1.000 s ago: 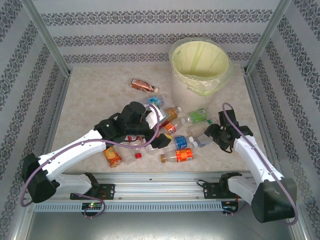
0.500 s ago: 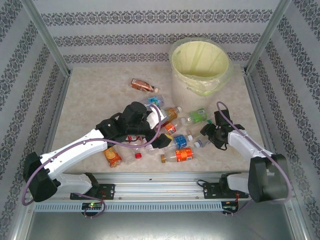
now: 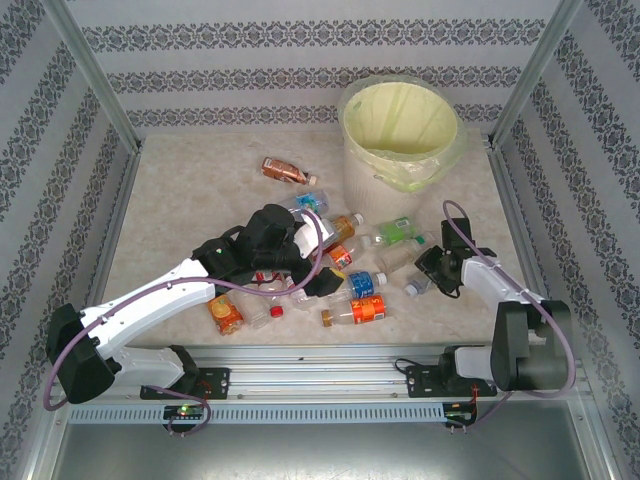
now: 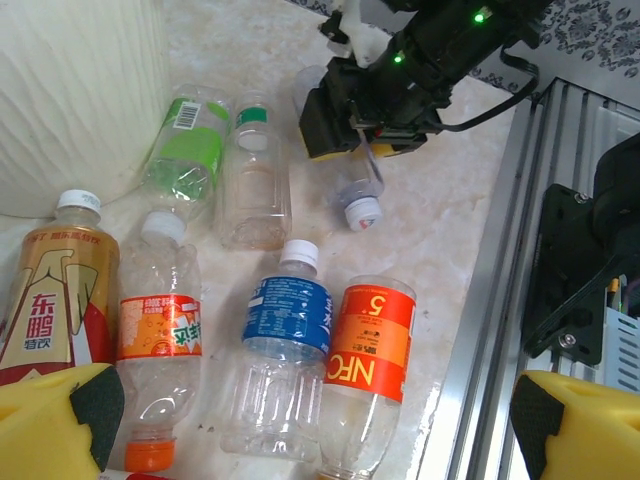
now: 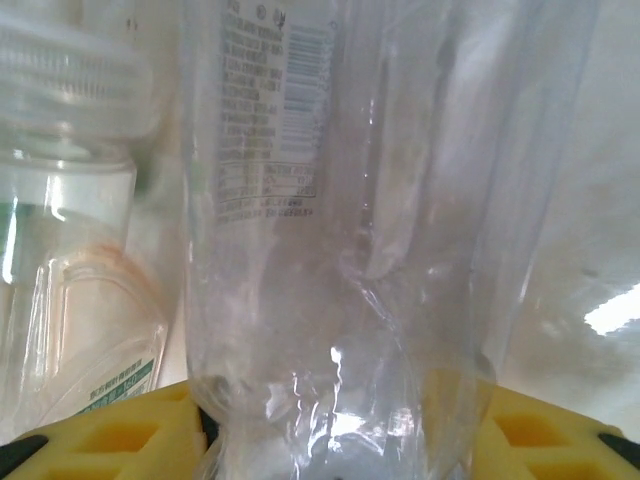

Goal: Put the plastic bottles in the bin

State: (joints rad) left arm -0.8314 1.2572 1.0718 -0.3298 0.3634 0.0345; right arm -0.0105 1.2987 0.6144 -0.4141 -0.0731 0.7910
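Your right hand point(image 3: 432, 272) grips a clear, white-capped plastic bottle point(image 4: 360, 195) on the marbled worktop point(image 3: 200, 200); your left hand point(image 3: 322, 282) hangs open.

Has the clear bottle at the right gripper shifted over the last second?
Yes. The clear bottle, held in the right gripper, has slid right, away from the nearby orange-labelled bottle, which stayed put.

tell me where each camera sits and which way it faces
Top external: above and behind, looking down on the table and round cream-white bin; both arms show.
Left wrist: faces the right gripper across lying plastic bottles; own yellow fingers show.
Right wrist: pressed close to a clear white-capped plastic bottle between its yellow fingers.
Shared: top and left wrist both show that bottle.
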